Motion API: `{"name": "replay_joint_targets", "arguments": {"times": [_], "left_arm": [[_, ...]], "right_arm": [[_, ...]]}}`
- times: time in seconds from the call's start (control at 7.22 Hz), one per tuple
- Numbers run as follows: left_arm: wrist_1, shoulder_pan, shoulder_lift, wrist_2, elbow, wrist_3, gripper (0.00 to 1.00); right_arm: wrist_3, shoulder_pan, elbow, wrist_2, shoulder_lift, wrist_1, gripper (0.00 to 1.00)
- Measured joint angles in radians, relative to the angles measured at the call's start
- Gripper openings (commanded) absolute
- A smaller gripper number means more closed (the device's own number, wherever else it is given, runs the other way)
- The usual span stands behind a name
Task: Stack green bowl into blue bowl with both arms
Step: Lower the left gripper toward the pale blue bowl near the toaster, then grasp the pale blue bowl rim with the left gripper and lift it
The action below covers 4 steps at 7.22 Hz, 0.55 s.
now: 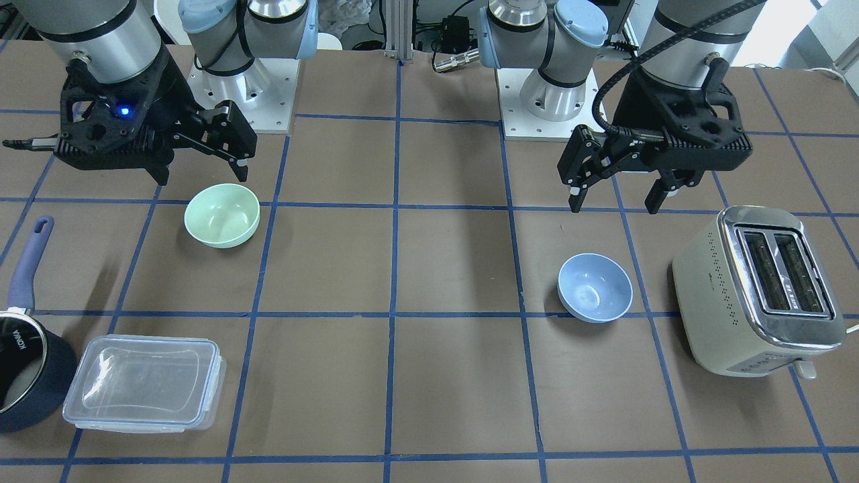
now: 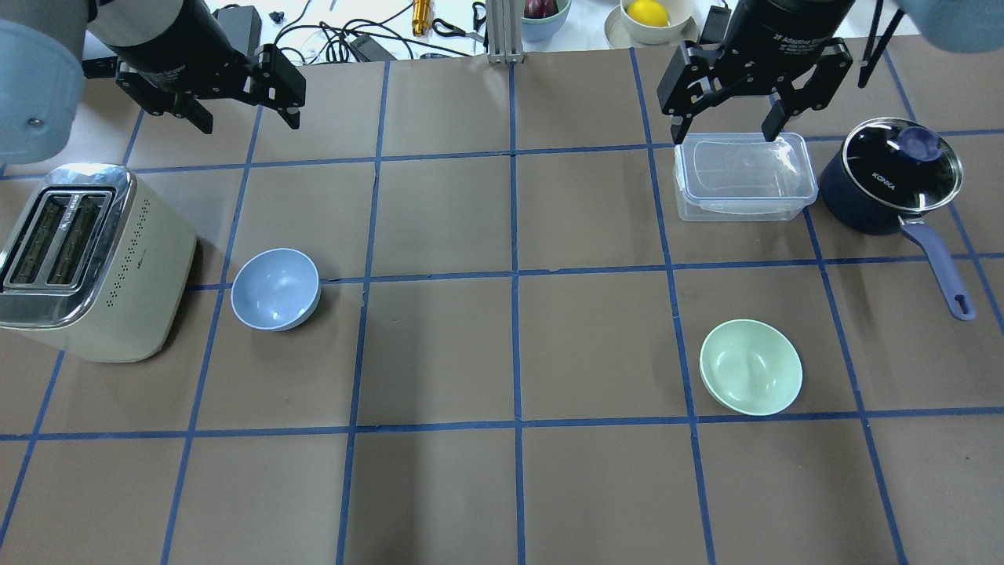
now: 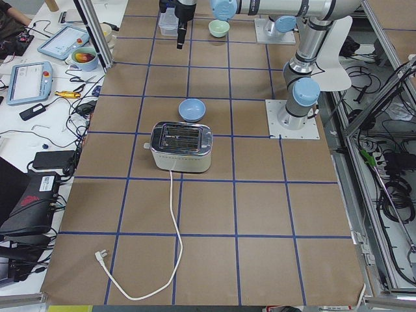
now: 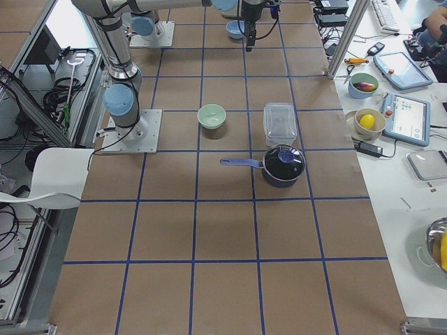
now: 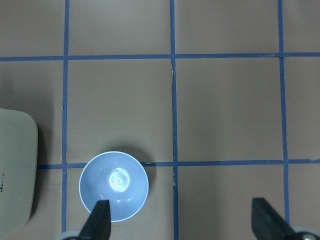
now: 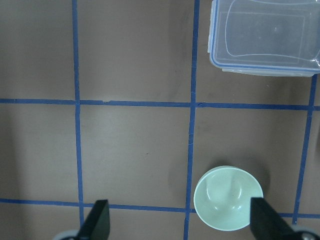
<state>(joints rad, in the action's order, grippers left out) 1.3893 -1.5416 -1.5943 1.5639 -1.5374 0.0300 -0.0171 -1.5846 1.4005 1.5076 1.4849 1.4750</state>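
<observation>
green bowl (image 2: pixel 751 366) is small, round and pale mint, with a smooth glossy surface. it stands upright and empty on the robot's right half of the bench (image 2: pixel 510 353), touching a blue tape line. blue bowl (image 2: pixel 275 289) has the same size and shape but a powder-blue colour. it stands upright on the left half, well apart from the green one. between the two bowls the brown bench shows its grid of blue tape.

a cream toaster (image 2: pixel 86 259) stands just beside the blue bowl. a clear lidded container (image 2: pixel 741 176) and a dark navy saucepan (image 2: pixel 890 176) with a glass lid stand farther from the robot than the green bowl, not touching it.

left fingers (image 5: pixel 100 222) are spread wide and grasp nothing, above the bench with the blue bowl below them. right fingers (image 6: pixel 97 220) are also spread wide and hold nothing, and the green bowl shows between them.
</observation>
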Motion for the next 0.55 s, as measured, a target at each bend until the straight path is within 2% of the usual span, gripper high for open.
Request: {"name": "replay_joint_targets", "arguments": {"times": [0.28, 0.55], "left_arm": [[0.023, 0.001, 0.018, 0.008, -0.088, 0.001, 1.00], [-0.049, 0.007, -0.008, 0.008, -0.221, 0.002, 1.00]], "right_arm": [[0.000, 0.003, 0.001, 0.004, -0.001, 0.002, 1.00], [0.000, 0.005, 0.002, 0.004, -0.001, -0.003, 1.00]]}}
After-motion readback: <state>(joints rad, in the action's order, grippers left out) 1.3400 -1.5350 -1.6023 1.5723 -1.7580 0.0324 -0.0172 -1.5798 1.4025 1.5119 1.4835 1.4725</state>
